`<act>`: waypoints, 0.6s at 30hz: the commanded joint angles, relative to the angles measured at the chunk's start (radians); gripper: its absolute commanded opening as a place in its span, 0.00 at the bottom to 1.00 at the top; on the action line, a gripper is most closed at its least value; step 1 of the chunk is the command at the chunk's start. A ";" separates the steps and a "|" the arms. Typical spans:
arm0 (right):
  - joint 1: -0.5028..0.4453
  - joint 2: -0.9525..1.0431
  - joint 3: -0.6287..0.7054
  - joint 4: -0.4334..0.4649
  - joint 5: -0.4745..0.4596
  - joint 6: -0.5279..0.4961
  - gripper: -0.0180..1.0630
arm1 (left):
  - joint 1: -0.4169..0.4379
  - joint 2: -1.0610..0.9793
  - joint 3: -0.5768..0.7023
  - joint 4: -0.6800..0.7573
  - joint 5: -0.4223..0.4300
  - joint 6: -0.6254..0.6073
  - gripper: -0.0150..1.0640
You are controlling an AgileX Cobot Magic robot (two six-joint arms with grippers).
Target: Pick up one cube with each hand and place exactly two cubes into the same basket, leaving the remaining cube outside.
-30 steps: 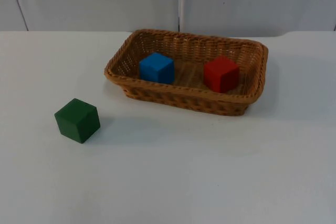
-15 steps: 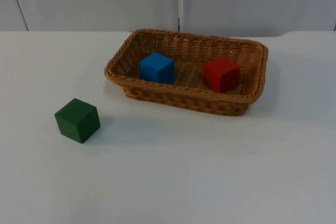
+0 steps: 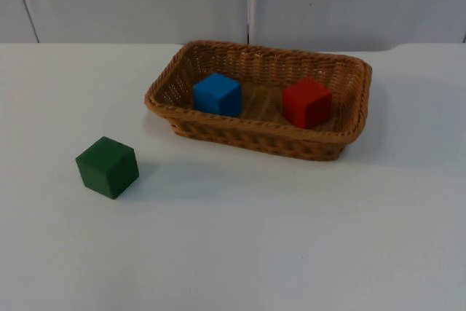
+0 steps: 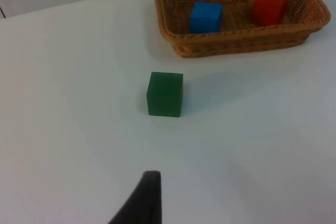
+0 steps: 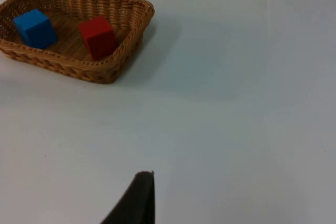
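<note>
We are keeping the blue cube point(image 3: 217, 93) and red cube point(image 3: 306, 103) inside the basket point(image 3: 256, 134), and leaving the green cube point(image 3: 108, 167) alone on the table point(image 3: 240, 238), as the job asks. We cannot tell whether our grippers are apart or together.

A brown woven basket point(image 3: 342, 143) sits on a white surface point(image 3: 277, 238), toward the far side and slightly right of centre. Inside it a blue cube point(image 3: 217, 94) rests at the left end and a red cube point(image 3: 306, 103) toward the right, with a gap between them. A green cube point(image 3: 107, 167) stands alone on the surface, nearer and to the left, well apart from the basket. A grey partition wall point(image 3: 145, 1) closes the far edge.
</note>
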 commanded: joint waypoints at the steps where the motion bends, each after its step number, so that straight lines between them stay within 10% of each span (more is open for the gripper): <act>1: -0.008 -0.003 0.006 -0.001 -0.007 0.003 0.99 | 0.001 -0.004 0.005 0.007 0.004 -0.006 0.99; 18: -0.008 -0.003 0.006 -0.001 -0.007 0.003 0.99 | 0.244 -0.004 0.005 0.007 0.004 -0.006 0.99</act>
